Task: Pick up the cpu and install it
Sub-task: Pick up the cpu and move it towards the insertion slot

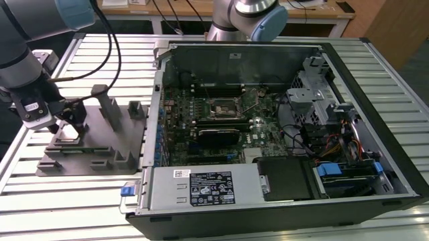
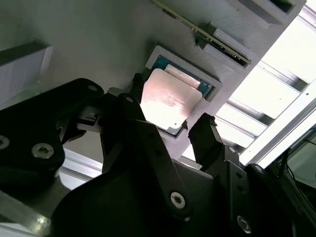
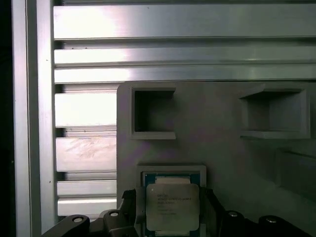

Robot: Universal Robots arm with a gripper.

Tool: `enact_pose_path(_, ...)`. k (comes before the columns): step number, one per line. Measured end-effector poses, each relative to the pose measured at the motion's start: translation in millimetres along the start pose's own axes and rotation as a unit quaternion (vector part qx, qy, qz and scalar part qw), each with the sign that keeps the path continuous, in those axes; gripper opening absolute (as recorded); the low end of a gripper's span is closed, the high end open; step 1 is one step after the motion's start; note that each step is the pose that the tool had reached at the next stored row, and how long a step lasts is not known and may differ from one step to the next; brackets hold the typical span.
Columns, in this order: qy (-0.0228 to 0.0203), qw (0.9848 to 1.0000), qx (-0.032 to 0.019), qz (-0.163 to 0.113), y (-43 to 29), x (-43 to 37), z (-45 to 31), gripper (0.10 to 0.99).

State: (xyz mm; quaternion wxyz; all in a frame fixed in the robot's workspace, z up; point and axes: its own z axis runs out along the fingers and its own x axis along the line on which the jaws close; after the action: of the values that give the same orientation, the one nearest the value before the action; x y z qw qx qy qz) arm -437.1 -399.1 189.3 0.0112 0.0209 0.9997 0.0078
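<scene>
**Gripper astride the cpu on its grey holder**

At the exterior view's left, the gripper [image 1: 67,125] hangs low over a matte grey moulded fixture [image 1: 94,150]. The fixture rests on a table [image 1: 80,196] of ribbed, brushed aluminium slats. The arm [image 1: 27,65] above it is smooth grey tube with a pale blue cap, and a black cable loops off it.

The cpu [image 3: 172,207] lies flat in a shallow square recess of the fixture. It is a thin square with a dull silvery lid that catches a pinkish glare, set on a teal-green board that shows as a narrow border. Small print on the lid is too fine to make out. In the first wrist view its near edge is cut off by the frame.

The black, blocky fingers [image 2: 205,133] stand spread, one to each side of the chip and close to its edges. They are not clamped on it: in the second wrist view a sliver of grey recess rim shows between that fingertip and the chip. The gripper's dark linkage, with round screw heads, hides the fixture below the recess.

Beyond the chip the fixture has two square, sharp-walled pockets [image 3: 153,113] sunk in shadow.

Just beside the fixture, toward the exterior view's right, a black computer case [image 1: 375,90] lies open. Inside are a green motherboard [image 1: 268,130], a square metal-framed socket [image 1: 223,107] and a silvery power supply box [image 1: 201,188]. The case's far corner holds tangled wiring that is hard to sort out.
</scene>
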Motion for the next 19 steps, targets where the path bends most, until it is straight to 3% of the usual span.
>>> enact_pose_path(9,0.003,1.0,0.0043,0.0,0.2,-4.7,3.2,0.647)
enact_pose_path(19,0.0032,1.0,0.0062,0.0,0.1,-4.7,7.7,0.647)
